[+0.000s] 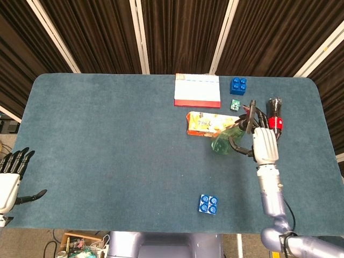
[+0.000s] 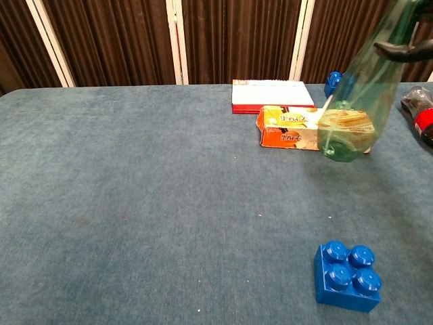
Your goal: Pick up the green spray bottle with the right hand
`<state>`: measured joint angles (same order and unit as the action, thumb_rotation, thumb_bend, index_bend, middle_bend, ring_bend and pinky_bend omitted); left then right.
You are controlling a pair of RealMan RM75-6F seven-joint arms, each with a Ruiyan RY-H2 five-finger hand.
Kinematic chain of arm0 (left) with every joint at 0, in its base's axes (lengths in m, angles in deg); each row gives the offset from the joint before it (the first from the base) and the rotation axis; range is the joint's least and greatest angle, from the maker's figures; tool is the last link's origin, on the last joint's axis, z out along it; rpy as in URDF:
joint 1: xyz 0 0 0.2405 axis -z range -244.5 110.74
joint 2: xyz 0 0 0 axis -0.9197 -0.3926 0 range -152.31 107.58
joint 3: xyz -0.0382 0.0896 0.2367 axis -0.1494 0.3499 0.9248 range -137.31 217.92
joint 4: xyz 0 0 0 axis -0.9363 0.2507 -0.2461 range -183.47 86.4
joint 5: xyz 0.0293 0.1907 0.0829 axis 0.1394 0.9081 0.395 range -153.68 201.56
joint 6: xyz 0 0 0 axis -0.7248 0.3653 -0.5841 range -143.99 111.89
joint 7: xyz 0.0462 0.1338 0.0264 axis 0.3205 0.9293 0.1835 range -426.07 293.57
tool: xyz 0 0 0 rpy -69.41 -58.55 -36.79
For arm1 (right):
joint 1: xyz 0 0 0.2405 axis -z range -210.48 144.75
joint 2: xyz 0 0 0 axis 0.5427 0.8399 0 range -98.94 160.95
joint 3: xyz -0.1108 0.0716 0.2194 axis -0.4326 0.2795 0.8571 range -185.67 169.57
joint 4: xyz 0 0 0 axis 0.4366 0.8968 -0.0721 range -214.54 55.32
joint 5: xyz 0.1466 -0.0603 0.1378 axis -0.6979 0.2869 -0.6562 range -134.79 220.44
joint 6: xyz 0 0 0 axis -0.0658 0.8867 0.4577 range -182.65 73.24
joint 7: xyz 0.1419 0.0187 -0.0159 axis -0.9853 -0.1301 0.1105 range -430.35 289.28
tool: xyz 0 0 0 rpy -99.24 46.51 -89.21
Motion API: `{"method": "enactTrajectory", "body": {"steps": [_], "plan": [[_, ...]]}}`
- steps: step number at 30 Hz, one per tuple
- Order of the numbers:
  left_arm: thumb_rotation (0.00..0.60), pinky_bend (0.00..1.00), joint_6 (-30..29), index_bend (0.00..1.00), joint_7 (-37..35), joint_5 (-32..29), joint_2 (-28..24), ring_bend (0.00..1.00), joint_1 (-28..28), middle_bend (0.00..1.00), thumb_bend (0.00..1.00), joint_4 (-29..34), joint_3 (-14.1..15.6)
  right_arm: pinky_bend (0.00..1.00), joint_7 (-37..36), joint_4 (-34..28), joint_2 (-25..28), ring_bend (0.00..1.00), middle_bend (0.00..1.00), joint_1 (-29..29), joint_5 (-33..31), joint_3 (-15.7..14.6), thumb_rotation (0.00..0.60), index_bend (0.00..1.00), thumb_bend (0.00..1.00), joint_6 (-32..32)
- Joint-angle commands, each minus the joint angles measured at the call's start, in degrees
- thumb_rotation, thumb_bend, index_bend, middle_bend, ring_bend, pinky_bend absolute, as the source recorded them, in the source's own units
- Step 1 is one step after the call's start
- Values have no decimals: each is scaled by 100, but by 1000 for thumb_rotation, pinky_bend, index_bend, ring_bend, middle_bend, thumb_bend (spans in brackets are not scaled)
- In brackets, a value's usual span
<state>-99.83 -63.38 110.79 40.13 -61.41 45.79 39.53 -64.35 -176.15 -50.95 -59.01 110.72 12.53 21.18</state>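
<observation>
My right hand [image 1: 262,141] grips the translucent green spray bottle [image 1: 226,139] and holds it lifted off the table at the centre right, over the near end of the orange snack box [image 1: 206,124]. In the chest view the green spray bottle [image 2: 357,101] hangs tilted, base down-left, with only a dark fingertip [image 2: 404,49] showing at the top right edge. My left hand [image 1: 11,177] rests open at the table's near left corner, holding nothing.
A red and white box [image 1: 197,90] lies at the back centre. A blue brick [image 1: 238,85] and a small green item [image 1: 235,104] sit behind the snack box. A cola bottle [image 1: 274,118] lies right of my right hand. Another blue brick [image 1: 208,204] sits near the front edge.
</observation>
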Motion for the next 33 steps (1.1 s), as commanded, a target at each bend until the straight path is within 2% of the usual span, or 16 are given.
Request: {"method": "enactTrajectory", "body": {"steps": [1,5,10,19,28,33], "plan": [[600,37,2,0,-6,-1,0,0,-1,0,0,2,0,80,166,-645,469,0,295,190,-311,43,600,966,537,-132],[600,36,28,0,4,13,6,0,11,0,0,1,10,79,234,-1037,711,0,295,367,-400,-66,600,966,537,-57],[600,36,16,0,37,67,15,0,11,0,0,6,33,79,64,-1185,752,0,297,596,-266,-295,600,966,537,114],[600,37,-11,0,90,174,34,0,6,0,0,18,80,80,-171,-739,244,0,301,776,380,-699,600,966,538,493],[600,36,27,0,102,154,46,0,15,0,0,-3,85,79,-711,-375,-309,0,300,859,762,-757,600,964,551,819],[600,36,2,0,116,185,46,0,5,0,0,9,97,79,-760,-137,-498,0,300,840,866,-795,600,962,551,826]]}}
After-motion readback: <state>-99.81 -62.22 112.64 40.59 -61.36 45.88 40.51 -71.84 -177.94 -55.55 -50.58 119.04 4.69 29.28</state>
